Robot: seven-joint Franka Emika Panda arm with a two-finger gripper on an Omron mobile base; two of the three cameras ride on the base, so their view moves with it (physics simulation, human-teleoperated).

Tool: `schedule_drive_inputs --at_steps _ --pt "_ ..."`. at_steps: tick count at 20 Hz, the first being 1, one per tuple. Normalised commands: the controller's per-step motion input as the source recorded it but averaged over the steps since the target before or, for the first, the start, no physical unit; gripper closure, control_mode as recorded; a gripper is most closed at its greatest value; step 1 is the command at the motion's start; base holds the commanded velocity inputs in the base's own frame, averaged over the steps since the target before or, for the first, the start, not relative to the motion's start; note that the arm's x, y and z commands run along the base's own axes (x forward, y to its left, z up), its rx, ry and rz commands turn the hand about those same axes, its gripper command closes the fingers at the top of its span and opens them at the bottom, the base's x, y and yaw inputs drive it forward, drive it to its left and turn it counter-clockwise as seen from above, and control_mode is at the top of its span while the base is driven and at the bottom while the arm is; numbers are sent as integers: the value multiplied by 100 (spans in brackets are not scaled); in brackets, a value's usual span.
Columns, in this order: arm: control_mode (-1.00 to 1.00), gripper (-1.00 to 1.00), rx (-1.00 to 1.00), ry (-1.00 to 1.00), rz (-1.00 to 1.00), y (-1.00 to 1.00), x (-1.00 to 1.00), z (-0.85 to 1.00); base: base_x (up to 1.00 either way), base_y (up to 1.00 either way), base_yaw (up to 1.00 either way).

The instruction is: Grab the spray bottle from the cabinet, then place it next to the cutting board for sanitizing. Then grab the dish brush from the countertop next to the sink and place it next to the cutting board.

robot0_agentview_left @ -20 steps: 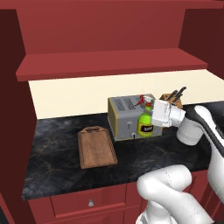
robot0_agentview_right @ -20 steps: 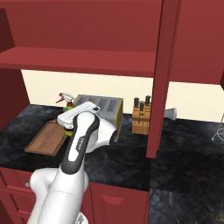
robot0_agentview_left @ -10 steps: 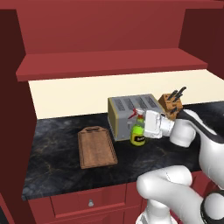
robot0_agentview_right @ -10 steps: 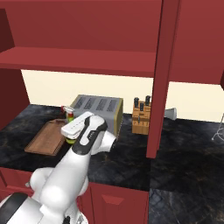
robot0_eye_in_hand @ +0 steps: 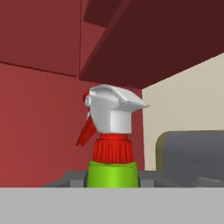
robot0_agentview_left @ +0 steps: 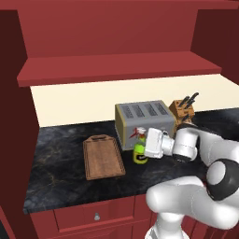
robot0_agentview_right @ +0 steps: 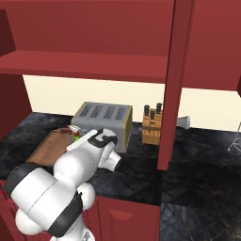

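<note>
**Bottle in the grip, low over the counter by the board**

Gripper point(robot0_agentview_left: 145, 145) is narrowly closed around the green spray bottle point(robot0_agentview_left: 139, 151), holding it upright. Bottle is at or just above the black countertop point(robot0_agentview_left: 60, 177); can't tell if it touches. It sits in front of the toaster point(robot0_agentview_left: 142, 122), at 3 o'clock from the cutting board point(robot0_agentview_left: 102, 157), close but apart. Knife block point(robot0_agentview_left: 182, 108) stands at the toaster's 3 o'clock.

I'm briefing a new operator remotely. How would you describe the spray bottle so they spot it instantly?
Find the grey toaster on the black countertop. In front of it, right of the wooden cutting board, the gripper holds the upright spray bottle. It is the sole bright green thing, with a white trigger head.
</note>
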Motion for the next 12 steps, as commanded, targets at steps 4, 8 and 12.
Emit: schedule_drive_inputs --at_steps 4,8,12 --pt "-100 100 0 0 2 1 35 -58 0 0 0" --pt "-100 100 0 0 4 0 23 -46 0 0 0" --pt "-100 100 0 0 4 0 11 -45 0 0 0"
